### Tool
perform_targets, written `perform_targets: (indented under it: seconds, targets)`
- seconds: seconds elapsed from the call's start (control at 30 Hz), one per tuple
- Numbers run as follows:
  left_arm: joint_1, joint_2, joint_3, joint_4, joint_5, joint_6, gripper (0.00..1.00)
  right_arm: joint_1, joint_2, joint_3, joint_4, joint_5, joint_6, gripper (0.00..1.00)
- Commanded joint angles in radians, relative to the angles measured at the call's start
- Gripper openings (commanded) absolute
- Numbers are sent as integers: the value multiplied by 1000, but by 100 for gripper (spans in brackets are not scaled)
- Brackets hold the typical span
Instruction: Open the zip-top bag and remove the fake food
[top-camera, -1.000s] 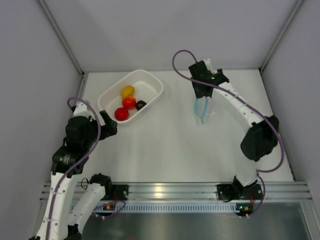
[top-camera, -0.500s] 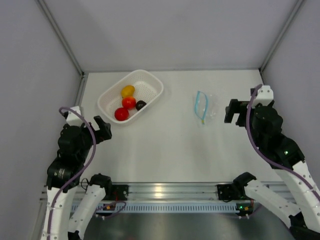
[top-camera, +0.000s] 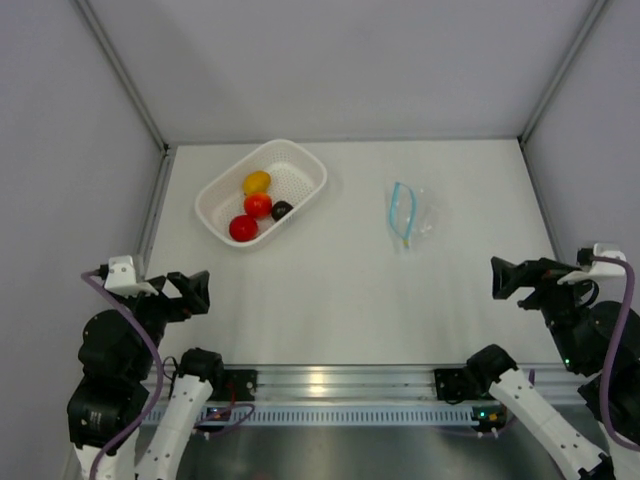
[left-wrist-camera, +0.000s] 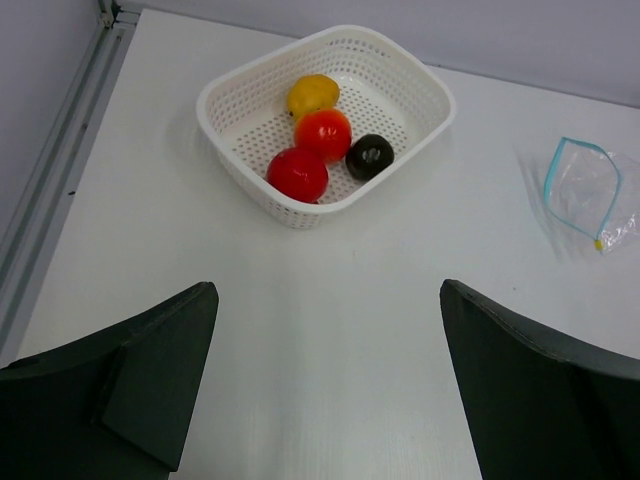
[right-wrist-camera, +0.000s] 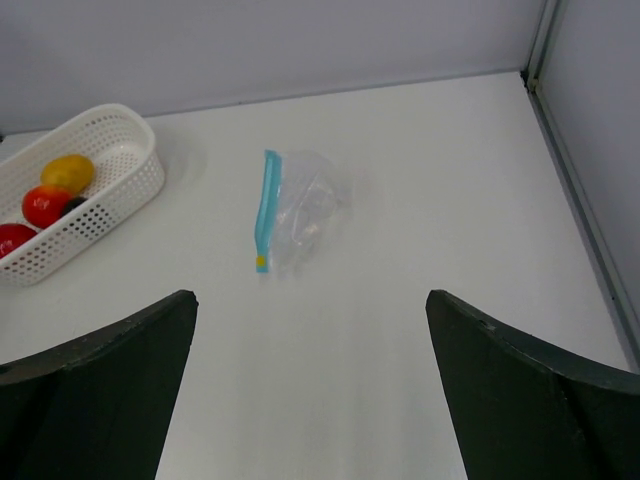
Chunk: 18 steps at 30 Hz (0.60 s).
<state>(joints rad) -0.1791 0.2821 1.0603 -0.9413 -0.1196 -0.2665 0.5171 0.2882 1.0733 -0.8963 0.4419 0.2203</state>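
The clear zip-top bag (top-camera: 408, 213) with its light blue zip strip lies flat and empty on the table, right of centre; it also shows in the right wrist view (right-wrist-camera: 300, 208) and the left wrist view (left-wrist-camera: 590, 192). The fake food sits in the white basket (top-camera: 300, 165): a yellow-orange piece (top-camera: 256, 182), a tomato (top-camera: 258, 205), a red ball (top-camera: 243, 228) and a dark piece (top-camera: 282, 210). My left gripper (top-camera: 193, 290) is open and empty at the near left. My right gripper (top-camera: 503, 277) is open and empty at the near right.
The basket (left-wrist-camera: 420, 75) stands at the back left of the table. Grey walls enclose the table on three sides. A metal rail (top-camera: 330, 382) runs along the near edge.
My right arm has let go of the bag, which now lies on the table, and pulled back to the near right. My left arm has also pulled back toward the near edge.
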Motion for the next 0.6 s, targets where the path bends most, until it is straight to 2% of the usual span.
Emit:
perform_targets:
  seconds: [0.0, 0.57]
  targets:
    - [-2, -24, -14, -37, 43, -16, 99, 6, -15, -9, 2, -38, -2, 99]
    - [-2, 2, 4, -39, 46, -20, 99, 8, 138, -76, 103, -58, -2, 99]
